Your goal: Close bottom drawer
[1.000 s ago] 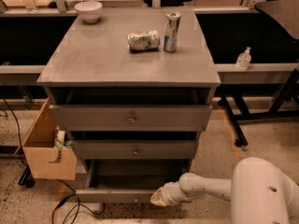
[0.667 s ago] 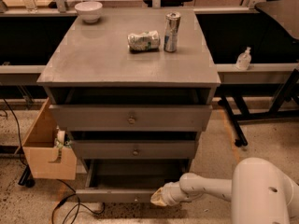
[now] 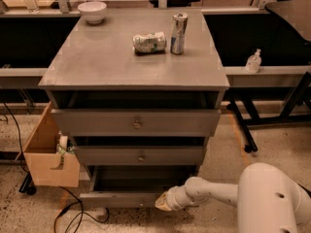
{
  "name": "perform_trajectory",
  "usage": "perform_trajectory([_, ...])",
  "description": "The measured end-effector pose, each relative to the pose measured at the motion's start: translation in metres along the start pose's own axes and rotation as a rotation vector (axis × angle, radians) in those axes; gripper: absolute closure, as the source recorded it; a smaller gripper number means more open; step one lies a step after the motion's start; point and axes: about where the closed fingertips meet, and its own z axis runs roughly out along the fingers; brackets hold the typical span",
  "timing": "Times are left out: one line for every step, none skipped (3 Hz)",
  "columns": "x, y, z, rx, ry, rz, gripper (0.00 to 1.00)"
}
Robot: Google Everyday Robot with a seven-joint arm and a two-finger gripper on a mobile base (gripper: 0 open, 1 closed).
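Observation:
The bottom drawer (image 3: 119,199) of the grey cabinet is pulled out, with its thin grey front panel low near the floor and its dark inside showing. I cannot make out its knob. My gripper (image 3: 164,202) sits at the right end of that front panel, touching or almost touching it. The white arm (image 3: 214,191) reaches in from the lower right. The middle drawer (image 3: 140,155) and the top drawer (image 3: 136,123) stand out slightly less, each with a small round knob.
On the cabinet top (image 3: 97,62) are a white bowl (image 3: 92,11), a crushed can lying down (image 3: 149,42) and an upright can (image 3: 178,26). A cardboard box (image 3: 48,154) stands left of the cabinet. Cables (image 3: 73,215) lie on the floor. A table leg (image 3: 243,125) is on the right.

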Motion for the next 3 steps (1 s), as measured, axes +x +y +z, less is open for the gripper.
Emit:
perform_trajectory([-0.001, -0.003, 0.002, 0.009, 0.006, -0.022, 1.00])
perform_trajectory([-0.001, -0.011, 0.003, 0.035, 0.024, -0.050, 1.00])
perform_trajectory([-0.002, -0.016, 0.003, 0.049, 0.026, -0.059, 1.00])
